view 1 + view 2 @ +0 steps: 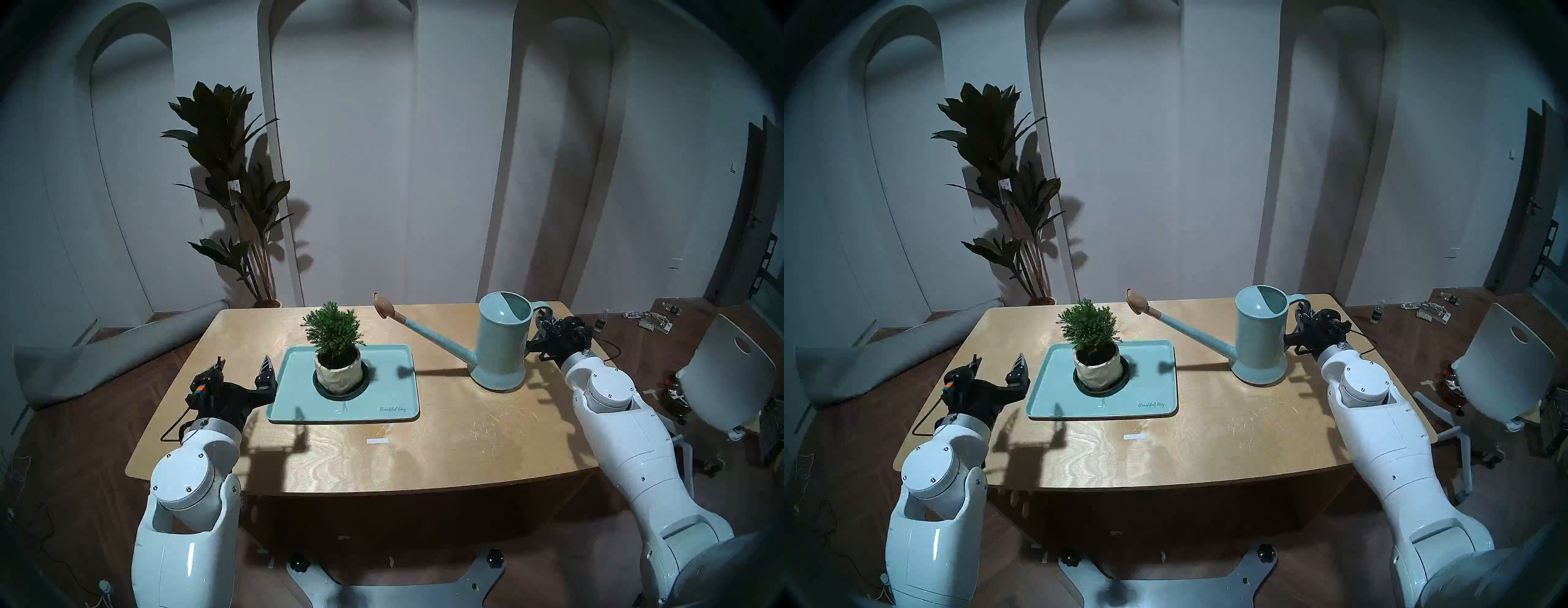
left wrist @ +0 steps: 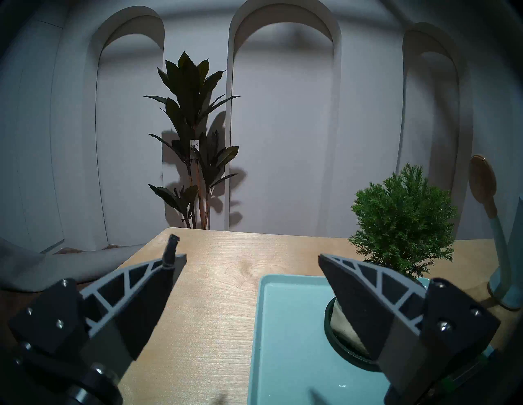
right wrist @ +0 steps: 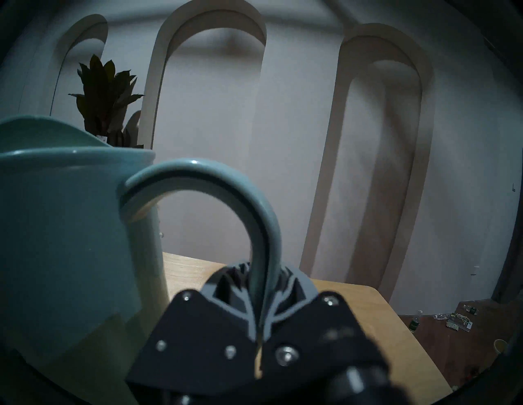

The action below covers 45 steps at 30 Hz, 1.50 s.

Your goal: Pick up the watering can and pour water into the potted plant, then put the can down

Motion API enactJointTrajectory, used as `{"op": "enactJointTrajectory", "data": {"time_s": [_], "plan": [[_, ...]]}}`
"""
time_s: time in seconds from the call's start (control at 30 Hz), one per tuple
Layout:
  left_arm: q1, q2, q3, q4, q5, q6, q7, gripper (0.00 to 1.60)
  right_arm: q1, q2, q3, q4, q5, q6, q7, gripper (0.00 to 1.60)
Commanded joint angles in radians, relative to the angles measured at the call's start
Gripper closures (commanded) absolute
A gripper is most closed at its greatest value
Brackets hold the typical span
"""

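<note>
**Right claw clamped on the can's handle**

The can [image 1: 502,344] stands upright on the table [image 1: 424,446], to the right of the tray [image 1: 382,395] and well apart from it. Its base rests flat on the wood. Its long spout [image 1: 437,337] slants up toward the tray, and the tan rose head [image 1: 384,306] hangs in the air just right of the shrub's crown.

The right gripper [image 3: 261,285] is closed tight on the can's loop handle [image 3: 226,181]; the wrist view shows both fingers pinching the handle's lower run.

The potted plant [image 1: 335,344] sits in its black saucer on the tray, toward the tray's far middle.

The left gripper [image 1: 244,369] hovers just left of the tray, fingers spread wide and holding nothing.

A tall floor plant [image 1: 229,178] stands against the wall behind the tray.
</note>
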Motion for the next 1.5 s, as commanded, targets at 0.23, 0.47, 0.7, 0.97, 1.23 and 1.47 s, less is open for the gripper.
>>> {"op": "enactJointTrajectory", "data": {"time_s": [0.23,0.47,0.7,0.97,1.23,1.47], "plan": [[-0.004,-0.001,-0.002,-0.02,-0.002,-0.004,0.001,0.0,0.013,-0.123,0.053,0.006,0.225,-0.095,0.104,1.6],[-0.004,-0.001,-0.002,-0.02,-0.002,-0.004,0.001,0.0,0.053,-0.172,0.059,0.085,0.31,-0.128,0.159,1.6],[-0.005,-0.001,-0.002,-0.02,-0.002,-0.005,0.001,0.0,0.085,-0.178,0.066,0.112,0.337,-0.151,0.188,1.6],[-0.005,0.0,-0.002,-0.019,-0.002,-0.005,0.001,0.0,0.11,-0.169,0.076,0.091,0.345,-0.153,0.208,1.6],[-0.005,0.0,-0.002,-0.019,-0.001,-0.005,0.001,0.0,0.12,-0.173,0.094,0.079,0.361,-0.158,0.225,1.6],[-0.005,0.0,-0.002,-0.019,-0.002,-0.005,0.001,0.0,0.13,-0.192,0.107,0.085,0.389,-0.162,0.252,1.6]]}}
